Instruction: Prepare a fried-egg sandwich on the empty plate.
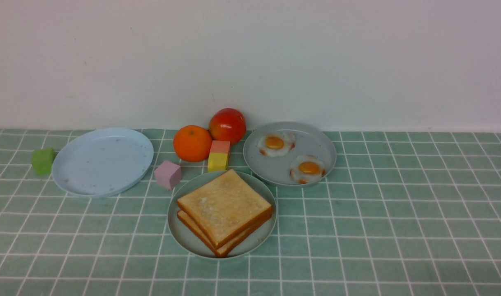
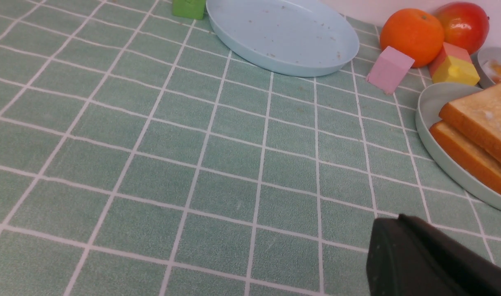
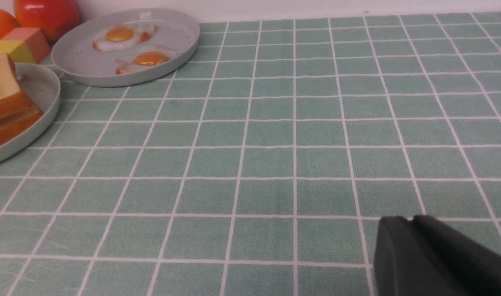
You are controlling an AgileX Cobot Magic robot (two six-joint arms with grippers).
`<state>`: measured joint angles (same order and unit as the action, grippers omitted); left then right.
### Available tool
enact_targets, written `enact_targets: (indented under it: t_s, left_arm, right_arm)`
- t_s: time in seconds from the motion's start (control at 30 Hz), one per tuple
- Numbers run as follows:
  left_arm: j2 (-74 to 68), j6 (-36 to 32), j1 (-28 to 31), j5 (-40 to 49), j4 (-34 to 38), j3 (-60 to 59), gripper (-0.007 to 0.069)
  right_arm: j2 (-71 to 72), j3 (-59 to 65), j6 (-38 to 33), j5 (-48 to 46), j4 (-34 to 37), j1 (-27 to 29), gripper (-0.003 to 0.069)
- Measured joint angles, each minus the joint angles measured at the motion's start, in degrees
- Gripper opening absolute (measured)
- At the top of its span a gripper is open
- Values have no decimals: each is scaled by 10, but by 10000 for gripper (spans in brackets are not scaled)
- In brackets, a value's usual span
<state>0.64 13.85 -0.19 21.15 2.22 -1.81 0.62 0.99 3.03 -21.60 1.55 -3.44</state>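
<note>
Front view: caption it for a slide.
Two stacked toast slices on the mint plate; two fried eggs wait on the grey plate.

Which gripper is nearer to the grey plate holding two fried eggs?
Right, probably. The right gripper has a camera that sees the grey plate whole, across bare cloth. The left gripper lies beyond the toast plate; its camera catches only the grey plate's edge.

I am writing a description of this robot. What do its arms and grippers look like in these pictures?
Little shows. The front view has no arm in it. Each wrist view shows only one matte black, rounded part at its edge: the left gripper and the right gripper. A shallow seam runs across the top of each. No cables, markings or arm links can be seen.
</note>
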Motion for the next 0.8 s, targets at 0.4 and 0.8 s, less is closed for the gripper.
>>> enact_targets:
  t_s: [0.4, 0.8]
  left_arm:
    - [0, 0, 0, 0, 0, 0, -3]
    - [0, 0, 0, 0, 0, 0, 10]
  right_arm:
    - [0, 0, 0, 0, 0, 0, 82]
    - [0, 0, 0, 0, 0, 0, 97]
